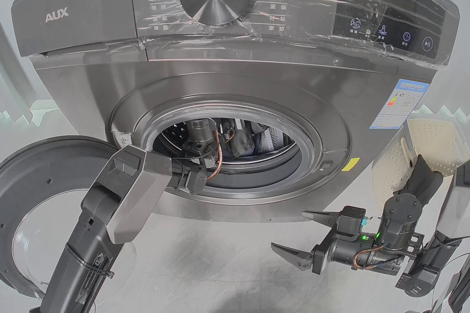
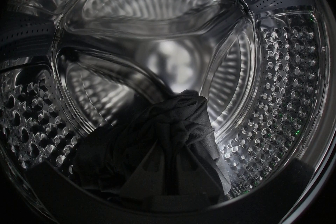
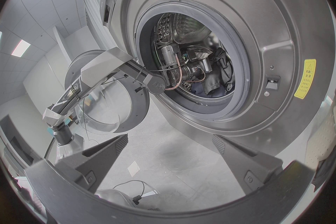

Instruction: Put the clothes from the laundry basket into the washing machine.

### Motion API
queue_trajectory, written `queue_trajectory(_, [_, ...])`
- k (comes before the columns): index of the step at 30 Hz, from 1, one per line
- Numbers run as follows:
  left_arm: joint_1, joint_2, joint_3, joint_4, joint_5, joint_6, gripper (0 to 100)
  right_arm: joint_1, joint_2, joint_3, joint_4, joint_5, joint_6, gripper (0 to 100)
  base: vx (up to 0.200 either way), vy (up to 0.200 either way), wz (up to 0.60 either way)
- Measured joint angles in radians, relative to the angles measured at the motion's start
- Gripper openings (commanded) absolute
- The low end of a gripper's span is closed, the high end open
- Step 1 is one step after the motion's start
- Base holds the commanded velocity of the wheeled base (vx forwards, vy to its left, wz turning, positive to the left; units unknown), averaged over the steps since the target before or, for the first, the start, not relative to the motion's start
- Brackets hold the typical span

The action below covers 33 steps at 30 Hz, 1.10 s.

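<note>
Right gripper (image 1: 289, 231): low in front of the machine, fingers spread wide, nothing in them. It hangs just beside the cream perforated plastic laundry basket (image 1: 433, 143) on the robot's right. Can't see into the basket, so can't tell how many clothes are left.

Round grey door with the clear window (image 1: 44, 191): swung fully open to the left, out of the way.

Silver-grey front-loading washing machine (image 1: 274, 79): opening unobstructed, left arm reaching in through it.

Left gripper (image 2: 171, 161): inside the perforated steel drum (image 2: 287, 70), past the door seal. Fingers look pressed together on a dark crumpled garment (image 2: 182, 116). The cloth bunches over the tips and drapes down both sides. It hangs off the gripper above the drum floor, so it isn't released.

Farther in, on the drum floor under the gripper, there looks to be a bluish piece of cloth (image 3: 196, 90). If so, at least one item is already loaded. It's too dark to be sure.

Status as I read it:
- Current garment: transport done, inside the drum, drop pending.
- Next: open the left fingers, pull the arm out without dragging the cloth over the seal.
- Right arm looks placed for the next pick at the basket.
- Task overall: partway; remaining count unknown.
</note>
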Motion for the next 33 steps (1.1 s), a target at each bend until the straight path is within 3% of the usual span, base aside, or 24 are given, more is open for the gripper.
queue_trajectory(3, [-0.009,0.003,-0.002,0.005,0.001,-0.010,0,0.000,0.000,0.000,0.000,0.000,0.000,100,0.000,0.000,0.00])
queue_trajectory(4, [-0.012,0.002,0.000,0.007,0.001,-0.011,100,-0.001,0.000,0.000,0.000,0.000,0.000,100,0.000,0.000,0.00])
queue_trajectory(15, [-0.036,-0.069,0.163,0.004,-0.006,-0.019,100,-0.001,0.000,0.001,0.000,0.000,0.000,100,0.000,0.000,0.00])
queue_trajectory(23, [-0.052,-0.194,0.463,0.008,-0.045,-0.014,100,0.000,0.000,0.002,0.001,0.000,0.000,100,0.000,0.000,0.00])
queue_trajectory(33, [-0.123,-0.390,0.841,-0.036,-0.080,-0.002,100,-0.001,0.000,0.006,0.002,0.000,0.002,100,0.000,0.000,0.00])
